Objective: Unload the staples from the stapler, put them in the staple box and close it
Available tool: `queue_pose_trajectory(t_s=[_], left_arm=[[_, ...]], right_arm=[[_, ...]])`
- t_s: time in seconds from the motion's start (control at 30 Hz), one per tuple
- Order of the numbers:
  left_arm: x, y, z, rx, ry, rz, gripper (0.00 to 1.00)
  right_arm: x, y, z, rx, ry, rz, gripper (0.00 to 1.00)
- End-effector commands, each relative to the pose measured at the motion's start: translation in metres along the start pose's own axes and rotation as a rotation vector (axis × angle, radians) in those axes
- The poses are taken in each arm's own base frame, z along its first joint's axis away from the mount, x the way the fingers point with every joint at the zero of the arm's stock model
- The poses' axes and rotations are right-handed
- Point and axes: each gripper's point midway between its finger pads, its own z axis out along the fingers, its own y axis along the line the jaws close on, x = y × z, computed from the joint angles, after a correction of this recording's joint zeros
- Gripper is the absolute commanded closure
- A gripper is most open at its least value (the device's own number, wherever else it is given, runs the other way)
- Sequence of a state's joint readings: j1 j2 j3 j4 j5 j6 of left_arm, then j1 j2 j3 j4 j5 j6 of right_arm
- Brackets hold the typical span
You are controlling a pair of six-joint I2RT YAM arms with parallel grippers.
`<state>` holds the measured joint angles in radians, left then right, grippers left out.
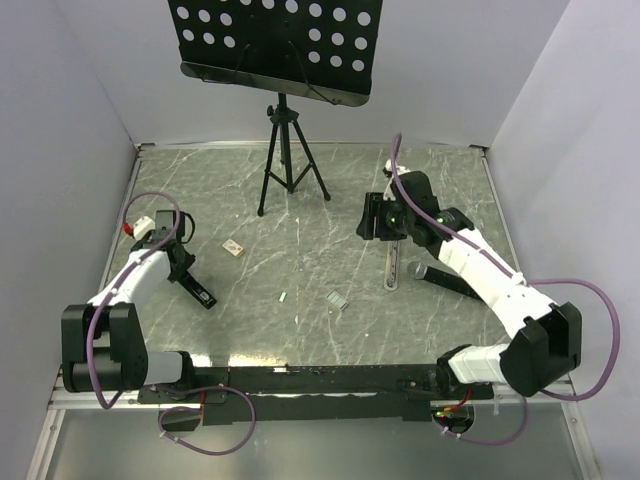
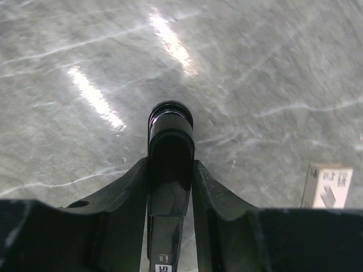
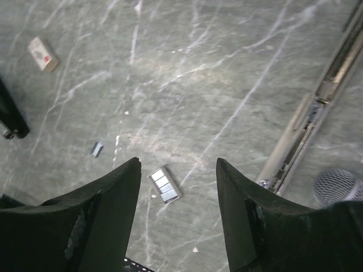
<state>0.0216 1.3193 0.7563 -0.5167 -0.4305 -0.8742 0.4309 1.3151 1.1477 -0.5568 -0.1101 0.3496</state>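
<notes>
My left gripper (image 1: 182, 262) is shut on a slim black stapler bar (image 1: 197, 289) whose far end rests on the table at the left. In the left wrist view the fingers (image 2: 129, 187) clamp this bar (image 2: 170, 130) on both sides. A silvery stapler rail (image 1: 390, 266) and a second dark bar (image 1: 446, 279) lie at the right. The staples (image 1: 338, 299) lie loose on the table near the middle; in the right wrist view they (image 3: 165, 185) show between the fingers. My right gripper (image 1: 376, 217) is open and empty above the table, close to the rail (image 3: 306, 129).
A small tan box (image 1: 233, 247) lies right of the left gripper, also in the left wrist view (image 2: 329, 186). A tiny silvery piece (image 1: 284, 297) lies left of the staples. A black tripod (image 1: 288, 160) with a perforated music stand stands at the back. A grey mesh ball (image 3: 338, 187) ends the second dark bar.
</notes>
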Motion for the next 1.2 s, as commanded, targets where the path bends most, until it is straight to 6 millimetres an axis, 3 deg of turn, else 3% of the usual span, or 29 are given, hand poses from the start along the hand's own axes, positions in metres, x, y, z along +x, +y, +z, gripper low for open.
queue_pose_trajectory(t_s=[0.0,0.03,0.1,0.13,0.23,0.37,0.47,0.7,0.9,1.07,1.17], left_arm=[[0.005,-0.025,-0.011,0.184,0.039,0.117,0.99],[0.014,-0.036,-0.020,0.282,0.080,0.180,0.99],[0.013,-0.052,-0.043,0.450,0.053,0.207,0.99],[0.018,-0.063,-0.060,0.570,0.065,0.236,0.99],[0.014,-0.085,-0.115,0.860,-0.007,0.250,0.99],[0.017,-0.093,-0.164,1.066,-0.026,0.327,0.99],[0.030,-0.096,-0.188,1.170,0.010,0.418,0.99],[0.038,-0.095,-0.212,1.273,0.010,0.504,0.99],[0.054,-0.098,-0.241,1.416,0.024,0.587,0.99],[0.058,-0.099,-0.255,1.455,0.000,0.614,0.99],[0.059,-0.100,-0.259,1.474,-0.014,0.613,0.99]], right_arm=[[-0.004,0.034,-0.022,-0.148,-0.072,-0.063,0.36],[-0.007,0.052,-0.031,-0.242,-0.096,-0.080,0.36],[0.005,0.070,-0.035,-0.336,-0.096,-0.100,0.32],[0.002,0.089,-0.046,-0.431,-0.133,-0.123,0.31],[0.019,0.112,-0.047,-0.543,-0.112,-0.142,0.28],[0.037,0.152,-0.052,-0.779,-0.086,-0.246,0.23],[0.047,0.166,-0.044,-0.824,-0.070,-0.330,0.21],[0.053,0.185,-0.019,-0.872,-0.046,-0.357,0.20],[0.066,0.208,-0.002,-0.955,0.022,-0.425,0.12],[0.039,0.216,0.016,-0.815,0.023,-0.366,0.14],[0.027,0.206,0.037,-0.627,0.056,-0.240,0.18]])
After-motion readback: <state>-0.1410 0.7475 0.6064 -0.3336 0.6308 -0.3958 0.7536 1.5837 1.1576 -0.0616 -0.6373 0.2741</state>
